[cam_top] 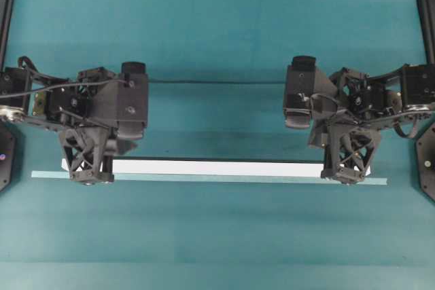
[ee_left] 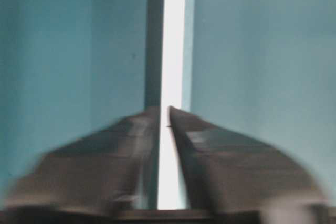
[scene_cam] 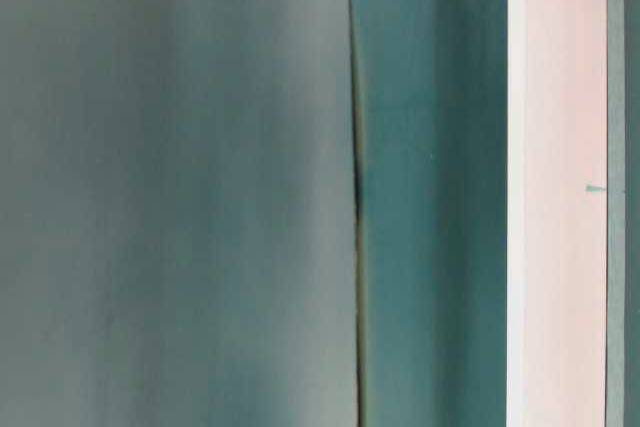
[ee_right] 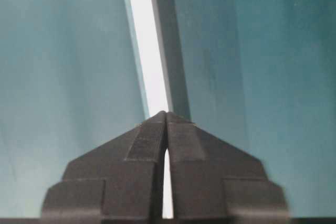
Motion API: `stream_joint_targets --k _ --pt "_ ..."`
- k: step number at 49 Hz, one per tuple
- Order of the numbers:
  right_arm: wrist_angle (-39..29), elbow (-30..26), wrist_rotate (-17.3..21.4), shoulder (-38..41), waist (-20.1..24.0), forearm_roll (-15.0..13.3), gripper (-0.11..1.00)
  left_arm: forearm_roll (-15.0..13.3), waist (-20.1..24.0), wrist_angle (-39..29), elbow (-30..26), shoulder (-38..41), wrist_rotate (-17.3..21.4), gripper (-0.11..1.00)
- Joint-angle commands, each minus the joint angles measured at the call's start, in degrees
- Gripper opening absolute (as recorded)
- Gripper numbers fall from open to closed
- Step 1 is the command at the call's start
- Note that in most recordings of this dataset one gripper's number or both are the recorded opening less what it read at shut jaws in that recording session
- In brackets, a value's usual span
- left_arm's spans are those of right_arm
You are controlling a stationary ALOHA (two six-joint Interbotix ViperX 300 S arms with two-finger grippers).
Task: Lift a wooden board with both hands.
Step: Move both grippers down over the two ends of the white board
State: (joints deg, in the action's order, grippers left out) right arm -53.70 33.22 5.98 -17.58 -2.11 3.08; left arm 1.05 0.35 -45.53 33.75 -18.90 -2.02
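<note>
The wooden board (cam_top: 211, 167) lay flat across the teal table (cam_top: 217, 39), running from nine to three o'clock just below the middle of the overhead view, with a thin pale teal strip (cam_top: 224, 178) along its six o'clock edge. The left gripper (cam_top: 87, 176) hung over its nine o'clock end, fingers (ee_left: 105, 166) narrowly parted. The right gripper (cam_top: 347, 174) sat at the three o'clock end, fingers (ee_right: 210, 171) touching at the tips.
</note>
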Motion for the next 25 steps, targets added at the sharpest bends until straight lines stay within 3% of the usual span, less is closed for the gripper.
stream_joint_targets --k 1,7,12,15,25 --pt "0.4 -0.1 -0.4 0.3 0.2 -0.1 0.31 0.1 -0.2 0.1 0.1 -0.4 -0.3 0.51" --pt "0.4 0.7 0.0 1.0 0.3 -0.1 0.67 0.1 -0.3 0.1 0.8 0.1 -0.5 0.86" --pt "0.4 1.4 -0.9 2.1 1.5 -0.4 0.91 0.1 -0.3 0.1 1.4 1.3 -0.4 0.98" --pt "0.5 1.8 -0.9 2.9 2.0 -0.4 0.95 0.1 -0.3 0.2 1.9 2.5 -0.2 0.96" --pt "3.7 3.5 -0.8 6.2 2.8 -0.4 0.95 0.1 -0.4 2.6 3.7 7.3 0.2 0.96"
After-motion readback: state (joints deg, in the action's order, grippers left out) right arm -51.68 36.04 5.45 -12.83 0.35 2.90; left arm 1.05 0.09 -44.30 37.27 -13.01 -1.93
